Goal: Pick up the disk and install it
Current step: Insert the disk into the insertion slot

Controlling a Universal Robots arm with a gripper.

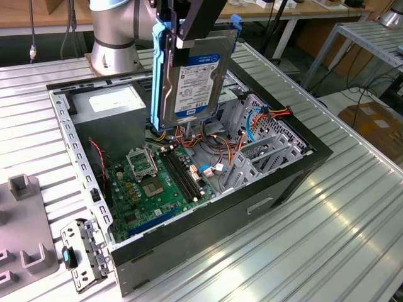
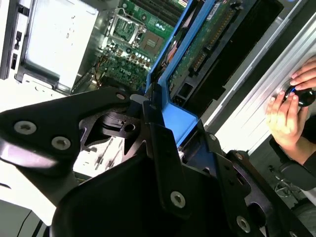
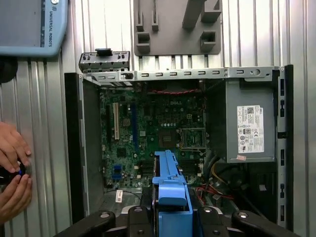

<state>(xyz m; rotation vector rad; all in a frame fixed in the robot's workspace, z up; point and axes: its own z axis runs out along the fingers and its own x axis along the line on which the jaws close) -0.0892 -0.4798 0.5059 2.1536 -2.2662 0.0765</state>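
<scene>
Gripper [image 1: 187,28] at 12 o'clock in exterior view, pointing down, jaws clamped on disk [image 1: 192,78]; arm base [image 1: 113,44] at 11 o'clock.

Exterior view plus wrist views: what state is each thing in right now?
disk: gripped, upright, hanging above the open case, not installed.
gripper: shut on the disk.
computer case: lying on its side, panel off, interior exposed.
person's hands: beside the case, holding a small dark object.
</scene>
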